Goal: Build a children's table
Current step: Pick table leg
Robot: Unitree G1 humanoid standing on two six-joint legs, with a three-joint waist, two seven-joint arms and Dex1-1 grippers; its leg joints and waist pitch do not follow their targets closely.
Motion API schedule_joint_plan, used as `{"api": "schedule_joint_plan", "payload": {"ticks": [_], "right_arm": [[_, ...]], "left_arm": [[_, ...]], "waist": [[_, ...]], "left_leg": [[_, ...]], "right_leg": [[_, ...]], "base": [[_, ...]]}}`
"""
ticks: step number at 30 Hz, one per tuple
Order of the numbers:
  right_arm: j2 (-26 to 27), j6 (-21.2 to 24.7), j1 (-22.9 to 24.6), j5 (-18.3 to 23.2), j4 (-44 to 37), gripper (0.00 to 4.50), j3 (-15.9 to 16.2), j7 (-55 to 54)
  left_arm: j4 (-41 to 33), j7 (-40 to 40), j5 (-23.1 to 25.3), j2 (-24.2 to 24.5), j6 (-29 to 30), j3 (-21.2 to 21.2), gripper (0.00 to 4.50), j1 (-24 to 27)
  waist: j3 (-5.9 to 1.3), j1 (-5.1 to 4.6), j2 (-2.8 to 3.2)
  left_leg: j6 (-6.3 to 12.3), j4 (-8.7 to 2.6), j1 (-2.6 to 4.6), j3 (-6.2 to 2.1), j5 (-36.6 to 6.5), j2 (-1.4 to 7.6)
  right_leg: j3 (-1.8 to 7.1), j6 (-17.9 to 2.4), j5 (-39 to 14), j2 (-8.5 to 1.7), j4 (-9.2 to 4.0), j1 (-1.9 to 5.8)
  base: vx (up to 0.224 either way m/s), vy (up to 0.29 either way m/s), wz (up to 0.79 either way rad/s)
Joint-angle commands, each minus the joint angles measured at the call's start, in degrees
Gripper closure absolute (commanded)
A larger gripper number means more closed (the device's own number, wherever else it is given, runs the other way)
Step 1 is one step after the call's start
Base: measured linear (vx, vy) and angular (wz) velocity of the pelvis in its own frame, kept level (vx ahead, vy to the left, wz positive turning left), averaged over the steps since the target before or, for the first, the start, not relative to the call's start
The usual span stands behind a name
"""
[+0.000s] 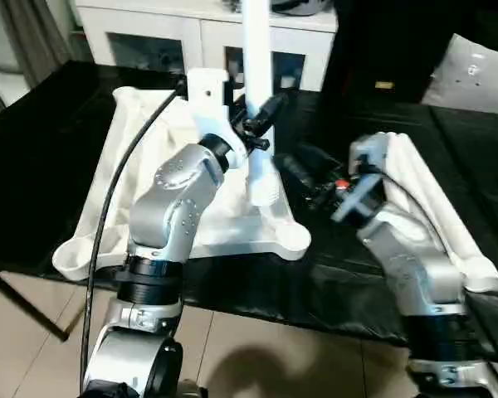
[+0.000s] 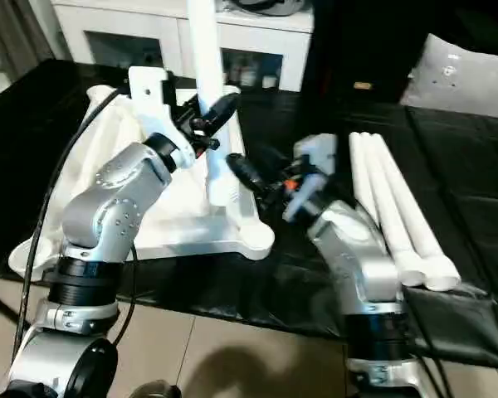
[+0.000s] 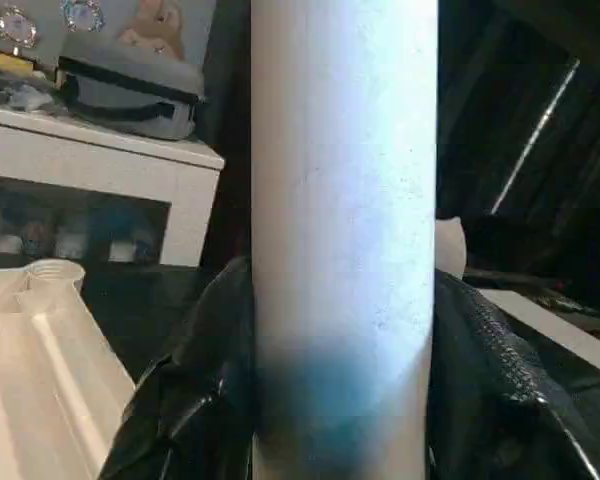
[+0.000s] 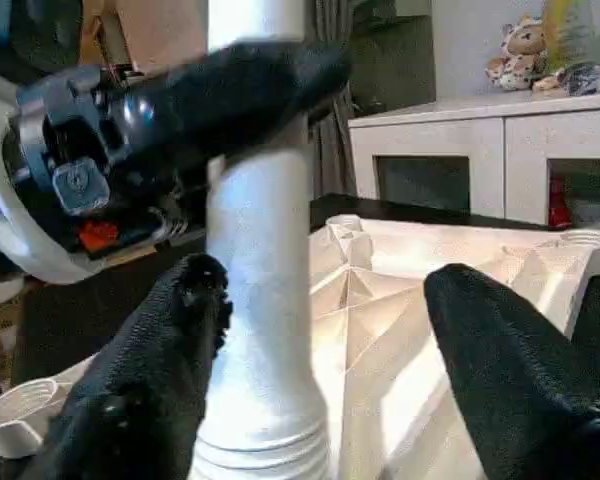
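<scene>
The white table top (image 1: pixel 108 178) lies upside down on the black work table, ribbed underside up, with a round corner socket (image 1: pixel 294 240) at its near right. My left gripper (image 1: pixel 258 126) is shut on a white leg (image 1: pixel 256 50) and holds it nearly upright. The leg's ridged lower end (image 1: pixel 264 191) hangs just inside that corner. My right gripper (image 4: pixel 330 282) is open, both fingers pointing at the leg's lower part (image 4: pixel 263 330), close to it but not gripping. Three more legs (image 2: pixel 392 207) lie side by side to the right.
The black-covered work table (image 1: pixel 33 124) runs across the view, and its near edge drops to a tiled floor (image 1: pixel 257 348). A white cabinet (image 1: pixel 191 33) stands behind it. A grey cushion (image 1: pixel 475 75) sits at the far right.
</scene>
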Motion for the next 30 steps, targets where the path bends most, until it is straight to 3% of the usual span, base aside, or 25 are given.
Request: {"api": "schedule_joint_plan", "payload": {"ticks": [1,4,5,9,14,15,16,21,26,30], "right_arm": [[-1.7,3.6,-1.0,2.1,-1.3,0.77,-2.3,-0.5],[-3.8,7.1,-1.2,3.8,-1.3,0.74,-2.8,0.8],[-6.3,11.6,-1.4,6.3,-1.6,0.72,-3.1,2.7],[-9.2,15.5,-2.1,7.9,-1.0,0.72,-3.4,4.4],[-10.9,15.9,-2.4,9.2,-1.1,0.72,-3.4,7.5],[-11.8,16.7,-2.3,10.6,-1.6,0.72,-3.3,9.8],[-11.8,16.7,-2.3,10.6,-1.6,0.72,-3.3,9.8],[-16.0,20.5,-2.6,14.6,-4.2,0.72,-0.6,18.6],[-17.7,21.2,-3.1,14.7,-5.5,0.72,2.3,22.9],[-18.1,19.1,-5.3,10.9,-3.3,0.72,5.8,23.5]], "left_arm": [[-0.3,-1.3,-0.8,0.1,1.0,-0.3,2.62,-0.9],[-0.9,-2.6,-1.6,0.2,1.8,-0.4,2.62,-0.5],[-1.5,-4.6,-2.9,0.7,2.9,-0.7,2.62,-0.2],[-2.2,-7.3,-6.2,1.3,5.1,-0.2,2.62,0.0],[-3.6,-10.7,-11.8,1.5,8.6,1.5,2.62,-0.2],[-4.4,-13.7,-13.4,2.4,9.7,1.3,2.62,-0.2],[-4.4,-13.7,-13.4,2.4,9.7,1.3,2.62,-0.2],[-6.5,-26.0,-15.9,7.4,11.0,-2.5,2.62,-1.1],[-6.4,-30.1,-15.2,9.5,11.0,-5.4,2.62,-2.0],[-5.6,-33.4,-14.6,9.9,10.1,-7.3,2.62,-3.2]], "waist": [[-4.12,0.03,-0.86],[-4.12,0.08,-0.92],[-4.08,0.16,-0.91],[-4.14,0.26,-0.98],[-4.17,0.26,-1.11],[-4.13,0.2,-1.5],[-4.13,0.32,-1.24],[-4.02,0.35,-1.29],[-3.95,0.29,-1.22],[-3.94,0.26,-1.17]], "left_leg": [[2.84,-3.17,1.07,0.16,-3.2,1.43],[2.92,-3.11,1.03,0.2,-3.0,1.38],[3.12,-3.09,1.08,0.18,-2.8,1.23],[3.0,-2.98,0.93,0.26,-2.6,1.24],[3.23,-2.86,0.88,0.36,-2.4,1.34],[3.46,-2.86,0.85,0.4,-2.4,1.33],[3.61,-2.92,0.87,0.37,-2.3,1.34],[4.19,-2.93,0.98,0.38,-2.6,1.39],[3.27,-3.02,0.98,0.41,-3.7,1.52],[2.28,-3.05,0.98,0.41,-4.2,1.49]], "right_leg": [[2.05,-11.7,5.8,-3.64,-3.89,2.78],[2.04,-11.9,5.8,-3.71,-3.91,2.88],[2.02,-12.2,5.8,-3.58,-3.98,3.08],[2.0,-12.5,5.9,-3.69,-3.89,3.01],[1.98,-13.6,5.9,-3.72,-3.8,2.94],[1.95,-13.6,5.9,-3.64,-3.84,2.97],[1.94,-13.6,5.5,-3.65,-3.73,2.96],[1.95,-12.9,4.3,-3.6,-3.85,2.84],[1.99,-12.9,2.8,-3.78,-3.91,2.71],[1.98,-13.1,1.9,-3.79,-3.92,2.7]], "base": [[0.0,0.0,0.0],[0.0,0.0,0.0],[0.0,0.0,0.0],[0.0,0.0,0.0],[0.0,0.0,0.0],[0.0,0.0,0.0],[0.0,0.0,0.0],[0.0,0.0,0.0],[0.0,0.0,0.0],[0.0,0.0,0.0]]}}
